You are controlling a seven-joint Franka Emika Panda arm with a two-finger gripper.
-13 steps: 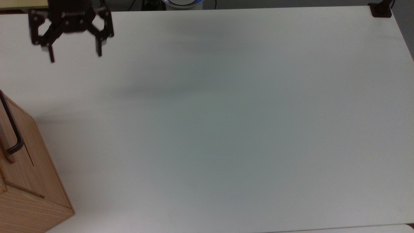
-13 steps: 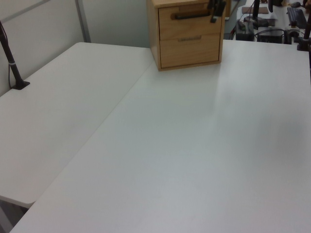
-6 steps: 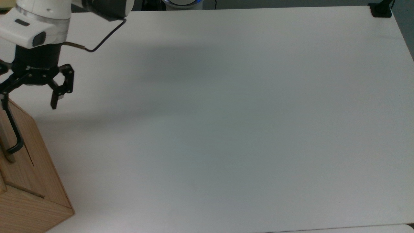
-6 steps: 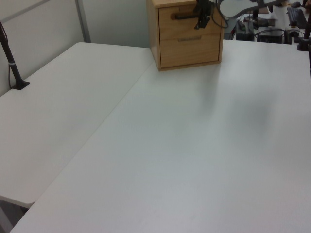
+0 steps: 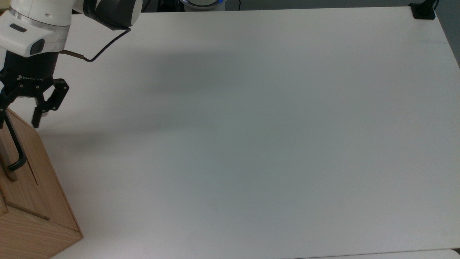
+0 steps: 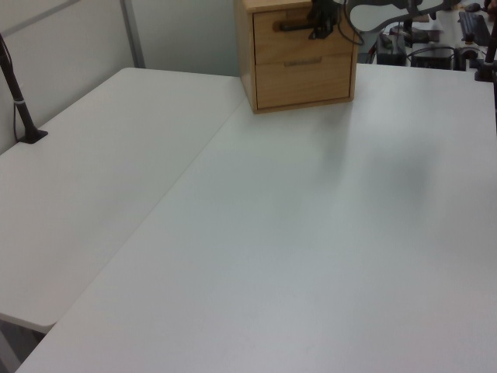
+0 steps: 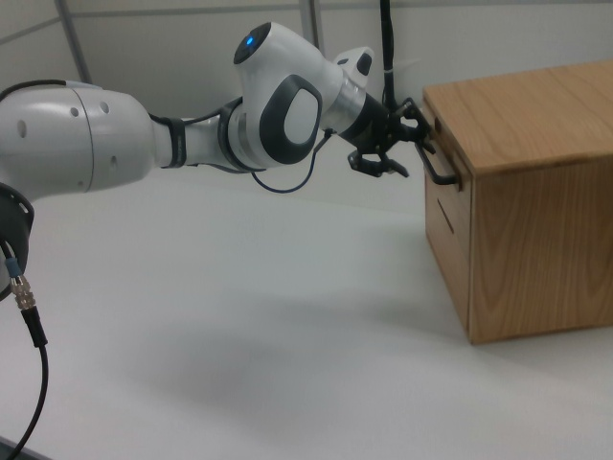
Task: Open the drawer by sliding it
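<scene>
Where the top view's left edge cuts off the pale wooden two-drawer cabinet (image 5: 39, 208), I see both fingers (image 5: 37, 118) of my black two-finger gripper (image 7: 410, 144); its jaws stand spread around the long black bar handle (image 7: 439, 165) of the upper pine drawer (image 6: 299, 40). White lettering on the gripper body is too blurred to read.

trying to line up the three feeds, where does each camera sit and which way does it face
Top view: overhead, looking down at the table; gripper open beside the drawer handle.
Left view: from above, looking down across the table, facing the drawer front; gripper at the handle.
Right view: beside the cabinet; part of the arm visible.
All share the drawer handle.
</scene>
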